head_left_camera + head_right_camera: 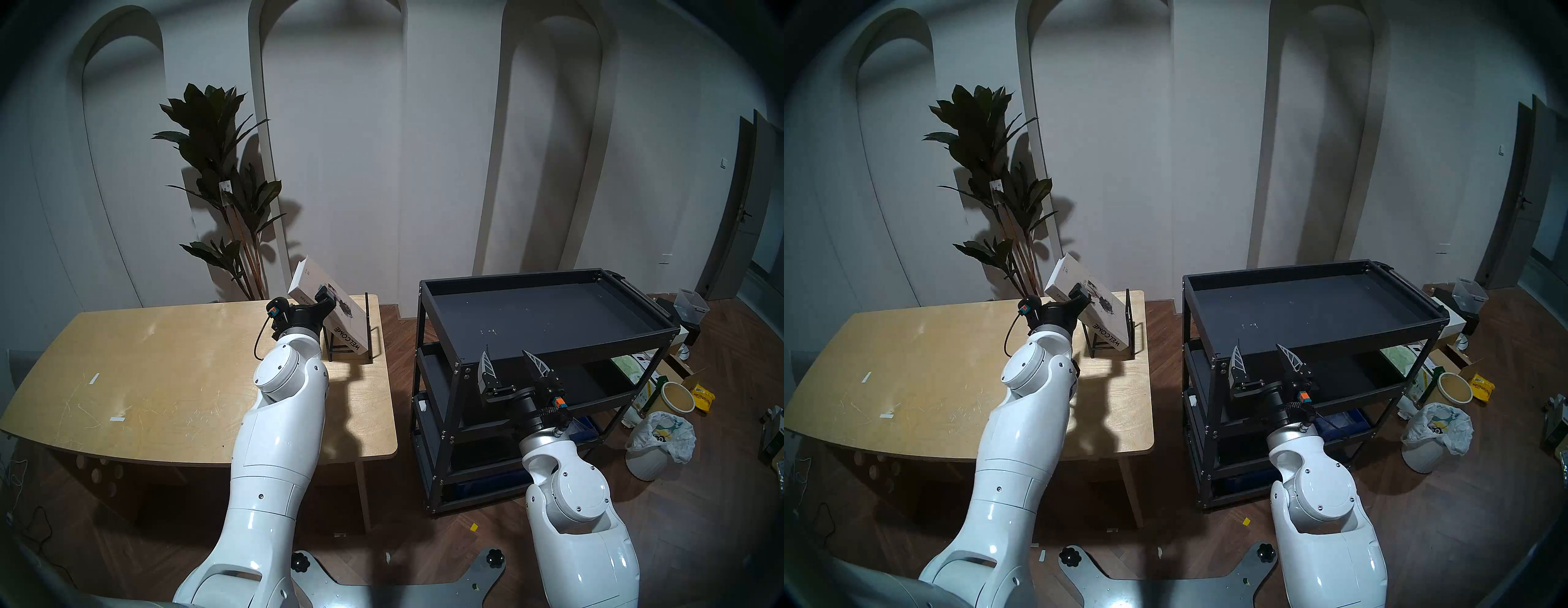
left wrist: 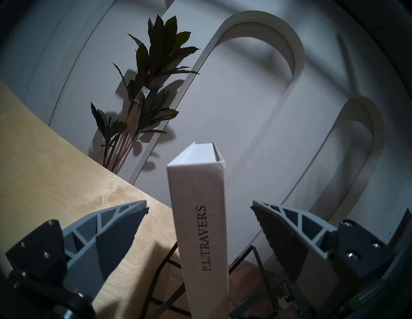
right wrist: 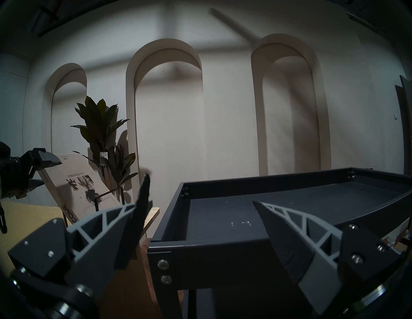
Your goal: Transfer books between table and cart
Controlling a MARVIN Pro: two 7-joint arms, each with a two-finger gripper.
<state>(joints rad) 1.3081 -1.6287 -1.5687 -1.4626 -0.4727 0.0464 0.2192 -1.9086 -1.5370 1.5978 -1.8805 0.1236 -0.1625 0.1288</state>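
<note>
On table (image 1: 148, 361): left tool (image 2: 199, 209) released, straddling book (image 2: 198, 222); right tool (image 1: 513, 365) released.

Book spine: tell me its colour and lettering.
White, with black "P.L.TRAVERS" lettering on the book spine; clearest in the left wrist view.

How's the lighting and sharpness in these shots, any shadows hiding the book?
Head views: dim, fisheye-bent, the left arm's shadow across the table. Left wrist view: sharp; the book spine reads "P.L.TRAVERS", lit evenly between the left hand fingers. Right wrist view: darkest, the cart tray murky.
</note>
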